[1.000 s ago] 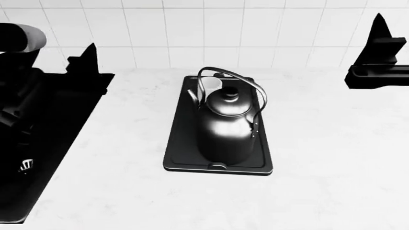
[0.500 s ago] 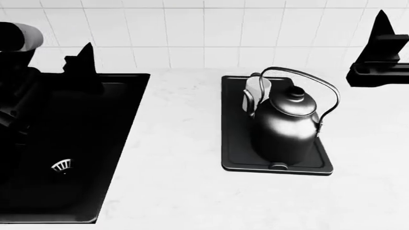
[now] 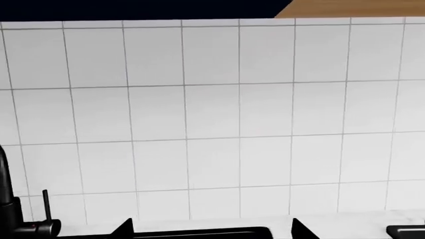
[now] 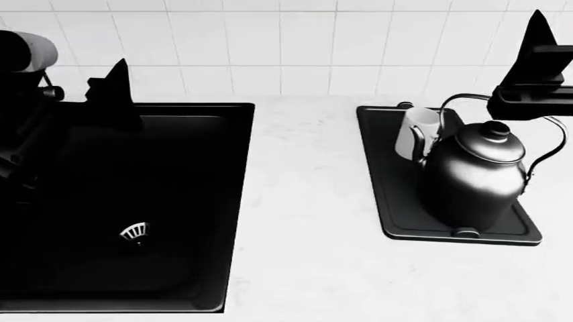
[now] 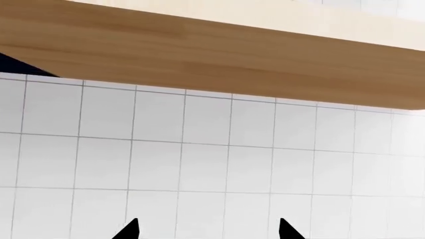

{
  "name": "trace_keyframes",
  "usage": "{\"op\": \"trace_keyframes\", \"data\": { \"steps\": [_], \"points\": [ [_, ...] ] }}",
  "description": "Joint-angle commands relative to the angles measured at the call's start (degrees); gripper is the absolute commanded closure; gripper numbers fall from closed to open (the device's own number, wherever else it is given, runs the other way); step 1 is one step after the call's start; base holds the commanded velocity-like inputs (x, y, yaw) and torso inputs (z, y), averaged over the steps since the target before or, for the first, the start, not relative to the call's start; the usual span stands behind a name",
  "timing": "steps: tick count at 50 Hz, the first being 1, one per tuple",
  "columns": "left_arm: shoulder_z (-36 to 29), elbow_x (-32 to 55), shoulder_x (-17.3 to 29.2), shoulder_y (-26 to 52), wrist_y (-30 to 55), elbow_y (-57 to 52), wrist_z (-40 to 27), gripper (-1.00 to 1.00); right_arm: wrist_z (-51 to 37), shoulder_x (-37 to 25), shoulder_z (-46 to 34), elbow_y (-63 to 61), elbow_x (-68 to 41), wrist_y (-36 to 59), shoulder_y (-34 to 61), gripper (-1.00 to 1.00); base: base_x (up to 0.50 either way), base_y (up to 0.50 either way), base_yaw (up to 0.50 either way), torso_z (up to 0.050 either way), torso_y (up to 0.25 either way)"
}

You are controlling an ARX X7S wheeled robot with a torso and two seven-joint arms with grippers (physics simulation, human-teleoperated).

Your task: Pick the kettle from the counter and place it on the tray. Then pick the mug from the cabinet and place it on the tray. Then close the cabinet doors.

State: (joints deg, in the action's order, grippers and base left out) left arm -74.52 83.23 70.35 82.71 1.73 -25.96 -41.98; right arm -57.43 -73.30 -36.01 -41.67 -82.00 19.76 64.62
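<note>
Standing together on the tray [image 4: 394, 201]: kettle [image 4: 470, 181], mug [image 4: 419, 134] touching

Mug [image 4: 417, 134] partly hidden behind kettle [image 4: 472, 176]. Right gripper [image 4: 535, 74] cut off by head view's edge, covers kettle handle's top. Both wrist views show only 2 fingertips each; cabinet doors not seen.
</note>
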Motion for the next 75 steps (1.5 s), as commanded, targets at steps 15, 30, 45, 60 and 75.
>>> {"op": "trace_keyframes", "data": {
  "steps": [15,30,45,60,75],
  "points": [
    [0.6,-0.1,0.9,-0.4,-0.3,-0.6,0.1,-1.0,-0.4,0.6,0.5,-0.1,0.0,0.2,0.1,-1.0,0.0,0.29,0.0,0.0,0.0],
    [1.2,0.3,1.2,0.3,0.5,-0.9,0.2,-1.0,-0.4,0.8,0.9,-0.2,-0.4,0.3,0.4,-1.0,0.0,0.23,0.0,0.0,0.0],
    [1.8,0.6,1.8,0.7,1.1,-1.9,-0.2,-1.0,-0.6,-0.1,1.5,-1.0,-0.2,-0.9,-0.6,-1.0,0.0,0.1,0.0,0.0,0.0],
    [2.0,0.7,1.9,0.6,1.5,-2.1,-0.3,-1.0,-0.5,-0.5,1.8,-1.0,0.2,-2.0,-1.8,-1.0,0.0,0.41,0.0,0.0,0.0],
    [2.4,0.8,1.9,1.0,2.3,-2.5,-0.5,-1.0,-0.1,-0.8,2.0,-0.9,0.5,-3.1,-2.9,-1.0,0.0,0.21,0.0,0.0,0.0]
  ]
}}
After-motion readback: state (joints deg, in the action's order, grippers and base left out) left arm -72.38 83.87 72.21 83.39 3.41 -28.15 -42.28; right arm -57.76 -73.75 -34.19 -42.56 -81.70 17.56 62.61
